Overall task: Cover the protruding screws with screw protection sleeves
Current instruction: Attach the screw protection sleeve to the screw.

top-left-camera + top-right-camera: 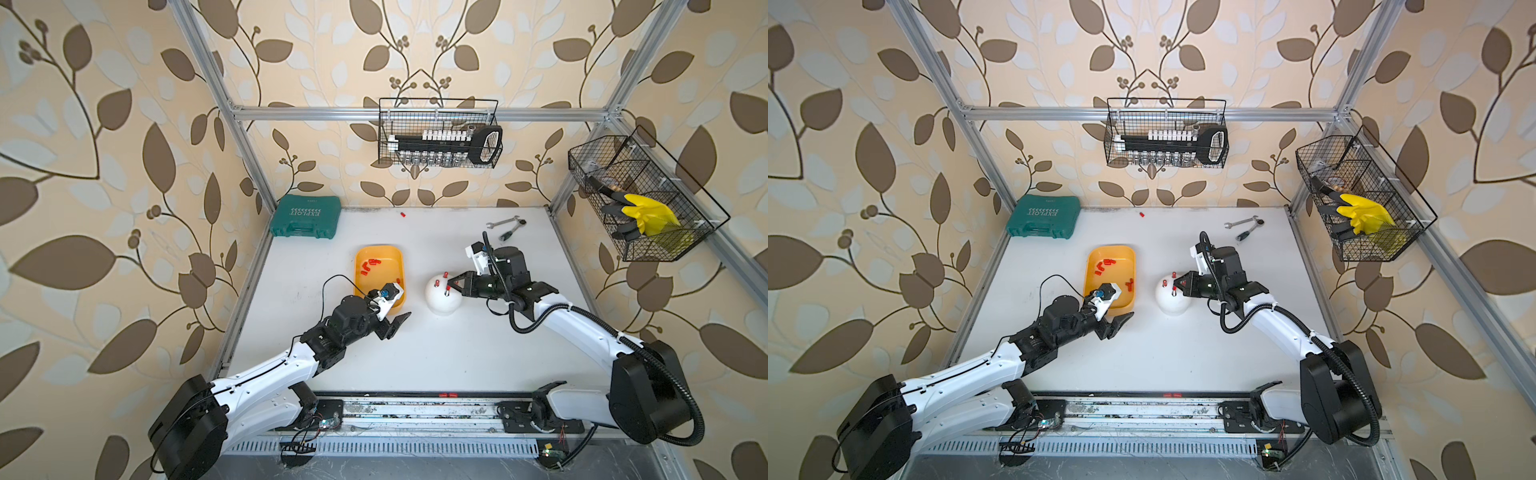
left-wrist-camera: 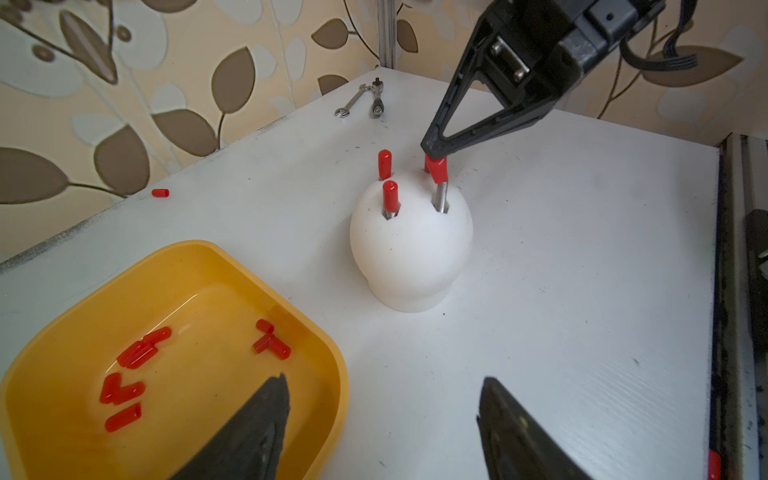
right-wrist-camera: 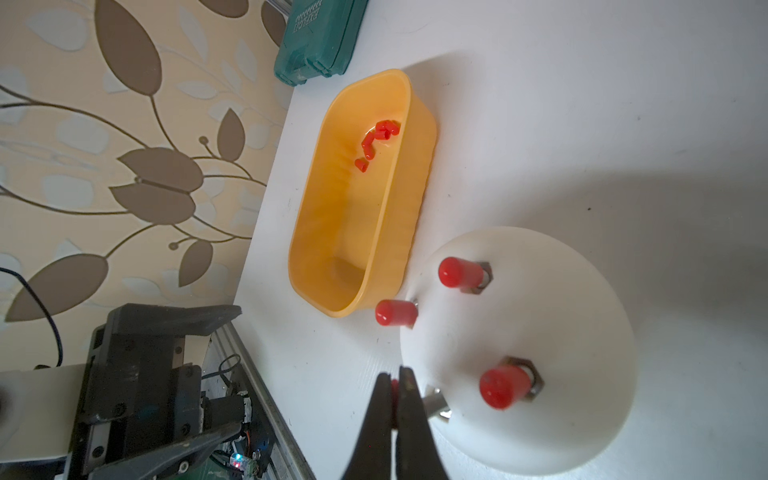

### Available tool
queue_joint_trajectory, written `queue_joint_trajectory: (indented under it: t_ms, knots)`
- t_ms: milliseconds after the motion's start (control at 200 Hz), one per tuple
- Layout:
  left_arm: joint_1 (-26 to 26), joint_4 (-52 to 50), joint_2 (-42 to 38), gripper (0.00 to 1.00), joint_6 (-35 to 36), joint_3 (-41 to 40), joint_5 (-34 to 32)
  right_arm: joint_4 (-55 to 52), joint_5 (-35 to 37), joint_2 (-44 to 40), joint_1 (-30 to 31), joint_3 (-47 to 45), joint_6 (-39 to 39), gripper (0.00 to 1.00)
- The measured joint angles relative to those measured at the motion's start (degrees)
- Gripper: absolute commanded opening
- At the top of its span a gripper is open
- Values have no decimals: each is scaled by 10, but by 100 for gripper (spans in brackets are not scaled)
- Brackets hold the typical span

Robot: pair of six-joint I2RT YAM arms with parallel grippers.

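Observation:
The white dome (image 2: 411, 249) stands right of the yellow tray (image 2: 332, 361). Three of its protruding screws wear red screw protection sleeves (image 3: 457, 272), (image 3: 395, 312), (image 3: 503, 386). My right gripper (image 3: 395, 376) is shut on a fourth sleeve (image 2: 438, 168), held tilted on the tip of the last screw (image 2: 440, 198), whose grey thread shows bare below it. Several loose sleeves (image 2: 133, 353) lie in the tray. My left gripper (image 2: 386, 378) hangs open and holds nothing, by the tray's near corner, left of the dome (image 1: 444, 296).
One stray sleeve (image 1: 402, 214) lies near the back wall, and a few (image 1: 448, 394) rest at the table's front edge. Wrenches (image 1: 505, 224) lie at the back right, a green case (image 1: 305, 216) at the back left. Wire baskets (image 1: 440, 133) hang on the frame.

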Motion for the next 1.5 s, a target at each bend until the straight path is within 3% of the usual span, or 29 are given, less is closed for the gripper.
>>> queue_joint_trajectory:
  t_ms: [910,1070,1250,1345,1499]
  knots:
    - [0,-2,8,75,0,0,0,-19,18,-12,13,-9,-26,0]
    - [0,-2,7,75,0,0,0,-30,41,-12,23,-8,-39,30]
    - [0,-5,7,75,1,1,0,-73,56,-13,25,8,-34,41]
    - [0,-6,7,75,1,6,-1,-107,57,-18,21,39,-24,52]
    - [0,-5,7,75,1,12,-1,-134,13,-16,-6,90,26,60]
